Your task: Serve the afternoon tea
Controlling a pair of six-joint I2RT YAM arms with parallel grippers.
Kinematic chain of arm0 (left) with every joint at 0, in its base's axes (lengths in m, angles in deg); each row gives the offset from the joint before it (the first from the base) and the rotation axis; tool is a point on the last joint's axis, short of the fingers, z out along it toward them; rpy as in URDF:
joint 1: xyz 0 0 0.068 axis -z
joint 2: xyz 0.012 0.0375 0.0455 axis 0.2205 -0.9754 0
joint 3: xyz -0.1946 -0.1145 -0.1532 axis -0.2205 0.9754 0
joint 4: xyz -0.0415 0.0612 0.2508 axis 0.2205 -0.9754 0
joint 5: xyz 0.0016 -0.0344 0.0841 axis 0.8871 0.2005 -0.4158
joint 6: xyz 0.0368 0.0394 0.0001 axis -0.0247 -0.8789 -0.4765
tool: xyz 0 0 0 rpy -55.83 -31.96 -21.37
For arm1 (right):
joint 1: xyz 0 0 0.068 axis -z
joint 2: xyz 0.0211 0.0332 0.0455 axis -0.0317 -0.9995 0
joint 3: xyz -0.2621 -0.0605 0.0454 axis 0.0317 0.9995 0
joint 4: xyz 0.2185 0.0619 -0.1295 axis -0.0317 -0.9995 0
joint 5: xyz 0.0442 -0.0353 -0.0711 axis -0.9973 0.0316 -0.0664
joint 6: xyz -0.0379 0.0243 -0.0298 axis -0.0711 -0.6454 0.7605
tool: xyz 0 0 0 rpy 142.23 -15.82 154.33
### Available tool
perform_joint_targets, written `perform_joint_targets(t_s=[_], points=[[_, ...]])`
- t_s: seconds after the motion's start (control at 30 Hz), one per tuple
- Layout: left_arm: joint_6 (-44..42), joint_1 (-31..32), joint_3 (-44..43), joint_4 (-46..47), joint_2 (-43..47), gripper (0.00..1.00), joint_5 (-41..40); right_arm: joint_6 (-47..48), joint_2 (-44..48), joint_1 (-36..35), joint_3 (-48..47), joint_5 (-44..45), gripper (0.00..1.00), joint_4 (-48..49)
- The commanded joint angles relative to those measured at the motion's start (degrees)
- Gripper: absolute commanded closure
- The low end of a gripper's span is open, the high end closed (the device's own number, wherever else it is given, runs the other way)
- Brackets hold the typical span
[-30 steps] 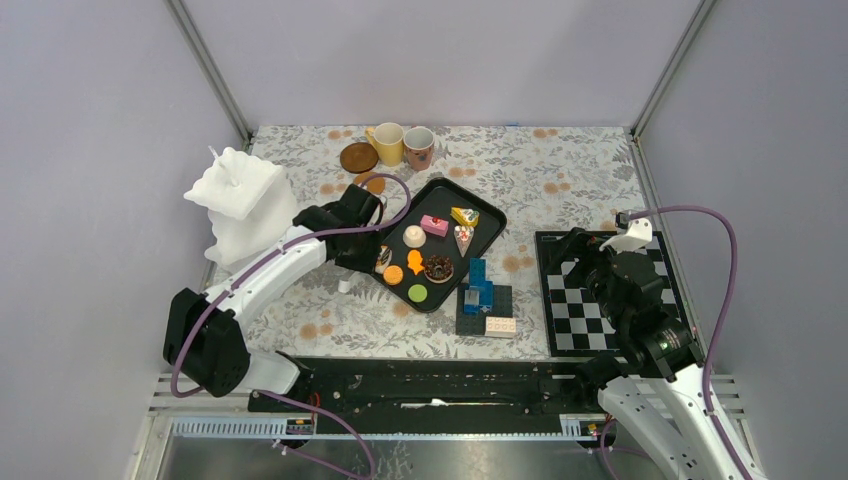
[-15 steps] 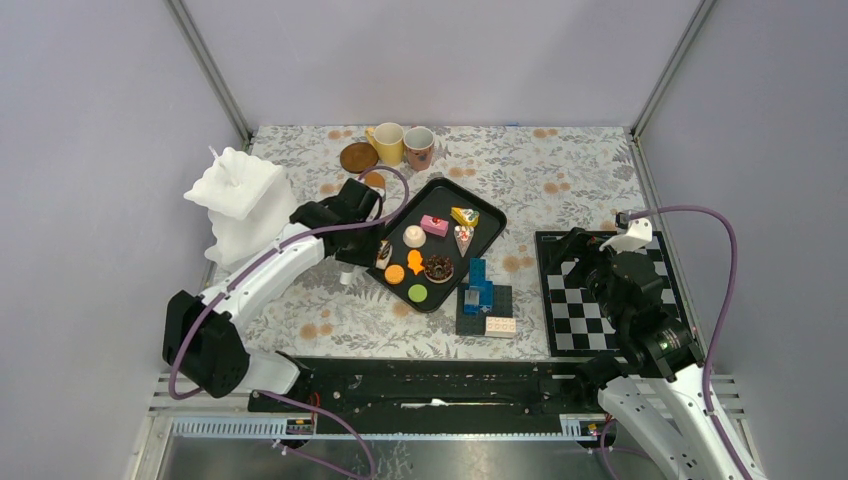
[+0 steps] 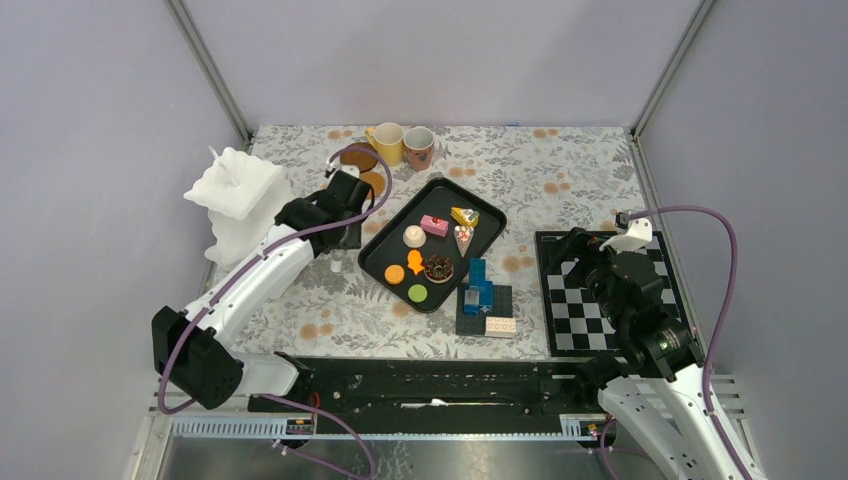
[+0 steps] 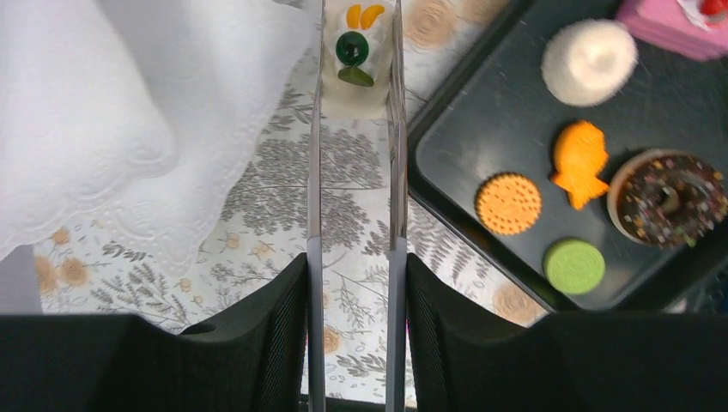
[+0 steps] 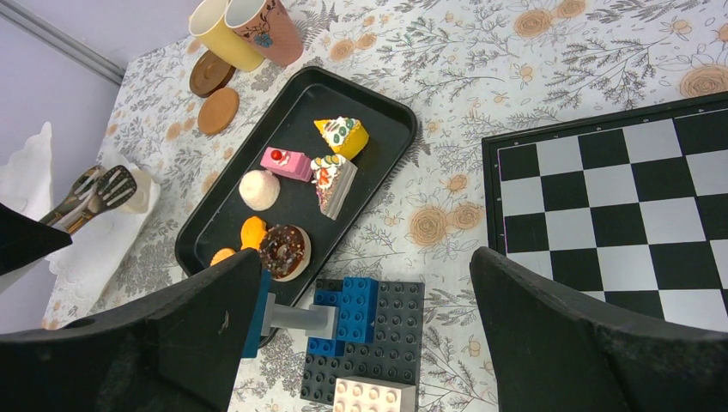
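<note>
My left gripper (image 4: 354, 275) is shut on metal tongs (image 4: 314, 172), and their tips pinch a small white cake (image 4: 353, 47) topped with orange and green. The cake hangs over the tablecloth between the white napkin (image 4: 103, 112) and the black tray (image 4: 446, 163); in the top view the arm (image 3: 345, 225) hides it. On the tray lie a donut (image 4: 668, 199), orange cookie (image 4: 508, 203), green cookie (image 4: 573, 265) and several cakes. The yellow mug (image 3: 387, 142), pinkish mug (image 3: 419, 146) and brown coasters (image 3: 357, 157) sit at the back. My right gripper (image 5: 360, 343) stands open and holds nothing.
A blue and black brick stack (image 5: 360, 330) lies to the left of the right gripper, next to the tray's near corner. A chessboard (image 5: 618, 197) covers the right side of the table. The crumpled white napkin (image 3: 240, 195) fills the left.
The left arm has swung left and back, carrying the cake in the tongs from the tray's left edge to the tablecloth beside the napkin. The right arm has stayed still.
</note>
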Motion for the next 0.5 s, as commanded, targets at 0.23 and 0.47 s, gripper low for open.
perform_joint_targets(t_s=[0.23, 0.47], points=[[9.84, -0.94, 1.77, 10.59, -2.36, 1.0, -19.34, -0.44, 0.07, -0.38, 2.09, -1.33, 0.02, 4.47], [15.94, -0.95, 6.2, 15.05, -3.45, 1.0, -21.44, 0.22, -0.05, -0.38, 2.58, -1.6, 0.02, 5.07]])
